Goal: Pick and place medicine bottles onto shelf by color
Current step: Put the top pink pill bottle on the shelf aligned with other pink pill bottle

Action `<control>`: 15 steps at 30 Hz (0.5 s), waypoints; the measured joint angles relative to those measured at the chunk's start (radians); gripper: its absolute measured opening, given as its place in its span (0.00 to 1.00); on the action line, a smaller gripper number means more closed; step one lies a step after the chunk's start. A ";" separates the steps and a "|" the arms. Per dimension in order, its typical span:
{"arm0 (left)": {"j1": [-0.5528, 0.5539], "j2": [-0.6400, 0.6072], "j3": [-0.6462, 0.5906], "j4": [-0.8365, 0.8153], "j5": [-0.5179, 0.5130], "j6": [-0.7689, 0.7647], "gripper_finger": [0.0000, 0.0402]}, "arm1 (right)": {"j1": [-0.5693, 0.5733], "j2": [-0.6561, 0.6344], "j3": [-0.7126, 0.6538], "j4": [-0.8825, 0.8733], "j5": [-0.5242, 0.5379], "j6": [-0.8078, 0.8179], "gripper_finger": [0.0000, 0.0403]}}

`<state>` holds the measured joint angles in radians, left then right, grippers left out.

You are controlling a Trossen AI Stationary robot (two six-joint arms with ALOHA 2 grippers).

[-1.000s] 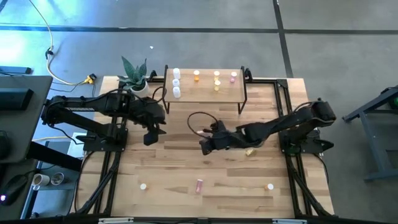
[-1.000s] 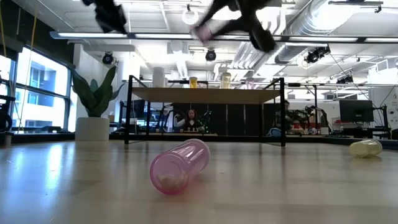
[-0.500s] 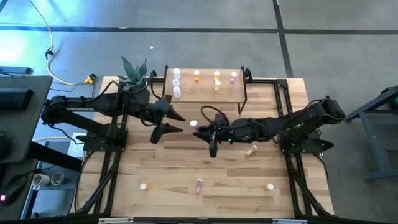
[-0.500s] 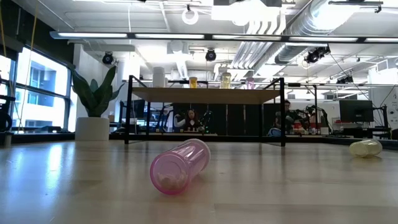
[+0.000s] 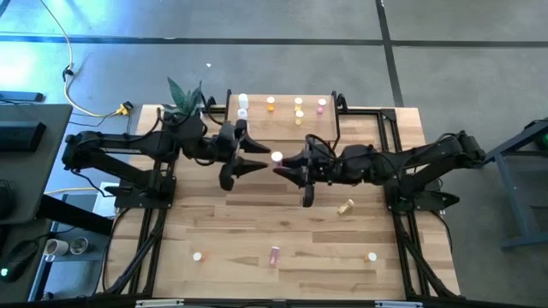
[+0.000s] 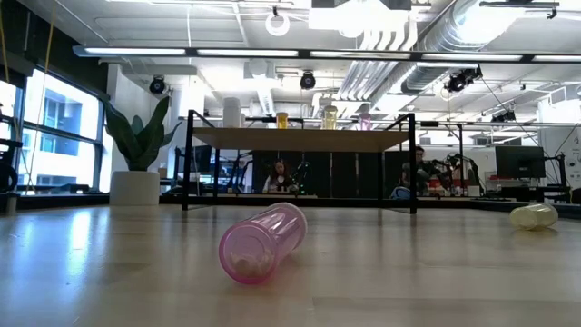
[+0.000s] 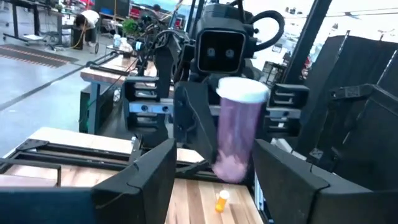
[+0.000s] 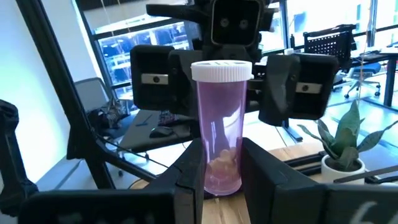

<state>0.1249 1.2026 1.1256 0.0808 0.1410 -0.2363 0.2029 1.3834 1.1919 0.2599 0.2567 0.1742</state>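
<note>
From above you see only a white cap between the two claws, in the air in front of the shelf. Your right wrist camera shows the right claw pinching a pink bottle upright by its base. The left claw faces it, spread wide, not touching.

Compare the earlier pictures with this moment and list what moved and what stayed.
The right gripper carried the pink bottle up toward the shelf. The left gripper swung over to face it, jaws open. The bottles on the table, like the lying pink one, stayed.
</note>
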 joint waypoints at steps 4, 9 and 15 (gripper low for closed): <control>0.001 0.035 0.000 0.030 0.004 -0.005 0.50 | -0.015 0.000 0.000 -0.022 -0.030 0.004 0.15; -0.001 0.065 -0.002 0.047 0.005 -0.023 0.50 | -0.022 0.003 0.000 -0.039 -0.030 0.001 0.15; -0.004 0.066 -0.002 0.057 0.000 -0.023 0.50 | -0.026 0.003 0.000 -0.053 -0.033 0.019 0.15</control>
<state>0.1211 1.2682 1.1241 0.1381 0.1412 -0.2596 0.1764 1.3865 1.1923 0.2073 0.2233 0.1929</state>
